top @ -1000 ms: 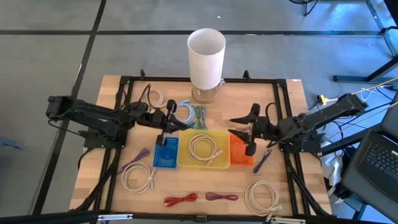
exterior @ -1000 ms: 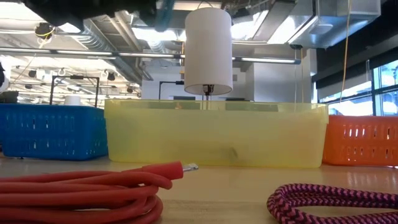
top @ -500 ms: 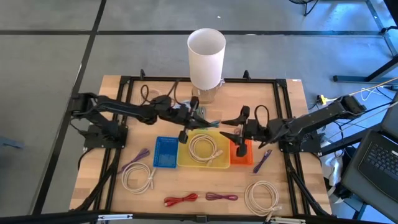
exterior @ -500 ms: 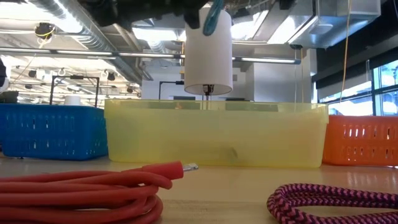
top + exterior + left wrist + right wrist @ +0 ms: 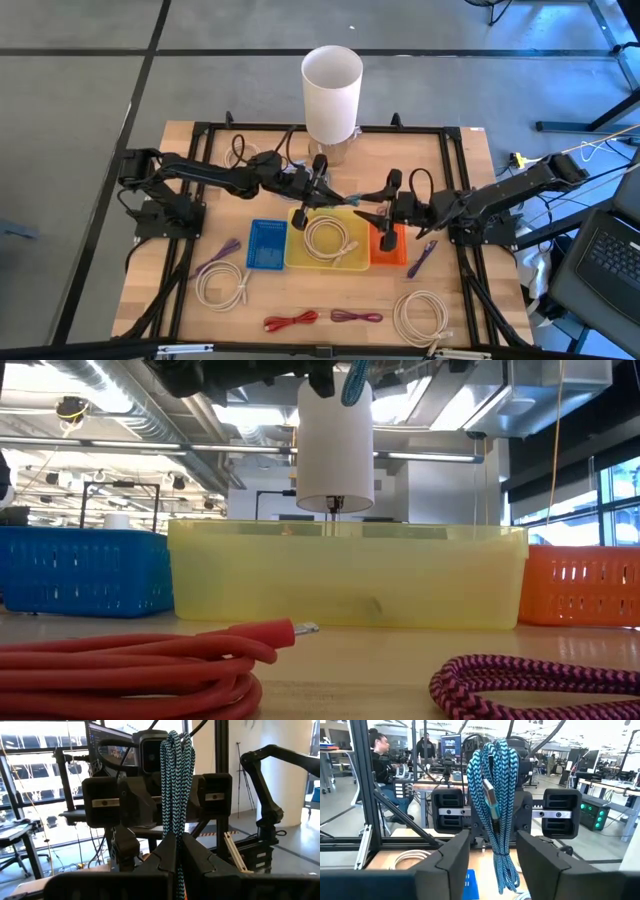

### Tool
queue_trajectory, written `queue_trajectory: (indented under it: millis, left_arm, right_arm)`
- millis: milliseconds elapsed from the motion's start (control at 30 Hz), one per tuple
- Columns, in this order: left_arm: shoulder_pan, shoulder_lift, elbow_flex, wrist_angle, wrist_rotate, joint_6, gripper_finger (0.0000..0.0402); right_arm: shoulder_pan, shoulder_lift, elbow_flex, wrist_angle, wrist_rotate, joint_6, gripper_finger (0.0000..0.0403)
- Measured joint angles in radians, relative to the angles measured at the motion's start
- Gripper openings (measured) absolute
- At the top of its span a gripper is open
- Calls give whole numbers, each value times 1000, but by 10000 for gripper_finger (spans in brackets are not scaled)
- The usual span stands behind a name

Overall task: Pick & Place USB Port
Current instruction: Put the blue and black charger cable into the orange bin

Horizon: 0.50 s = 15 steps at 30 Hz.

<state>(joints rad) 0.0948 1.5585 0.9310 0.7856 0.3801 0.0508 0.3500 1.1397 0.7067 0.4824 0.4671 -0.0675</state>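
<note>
A teal-and-white braided USB cable (image 5: 495, 820), bundled into a long hank, hangs in the air over the far edge of the yellow bin (image 5: 300, 262). My left gripper (image 5: 322, 190) is shut on it and points level toward the right arm. My right gripper (image 5: 372, 213) faces it from the table's right, open, with one finger on either side of the hank (image 5: 175, 780); I see no touch. In the right wrist view the cable's metal plug (image 5: 490, 795) lies against the strands. The low view shows only the hank's end (image 5: 352, 382) at the top. My left gripper pinches the hank between its two fingers (image 5: 162, 855), about midway along its length (image 5: 175, 832), with several strands together. The fingers come level from the table's left and lie across the hank. The hank stands upright, lifted clear, with loops above and below the fingers.
A blue bin (image 5: 266, 245) and an orange bin (image 5: 390, 250) flank the yellow bin, which holds a white coiled cable (image 5: 330, 237). A tall white cylinder (image 5: 332, 80) stands at the far edge. White, red and purple cables (image 5: 420, 315) lie on the near half.
My left gripper has carried the cable from above the blue bin toward the table's right, to above the yellow bin's far edge. My right gripper has come a little toward the table's left and down, toward the cable.
</note>
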Motion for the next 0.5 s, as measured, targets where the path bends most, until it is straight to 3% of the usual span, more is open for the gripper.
queue_trajectory:
  millis: [233,500]
  left_arm:
    - [0,0,0,-11,-2,-1,3]
    - [0,-1,0,-24,0,-4,3]
  right_arm:
    - [-26,0,0,31,-11,3,115]
    - [-66,36,0,89,-98,18,94]
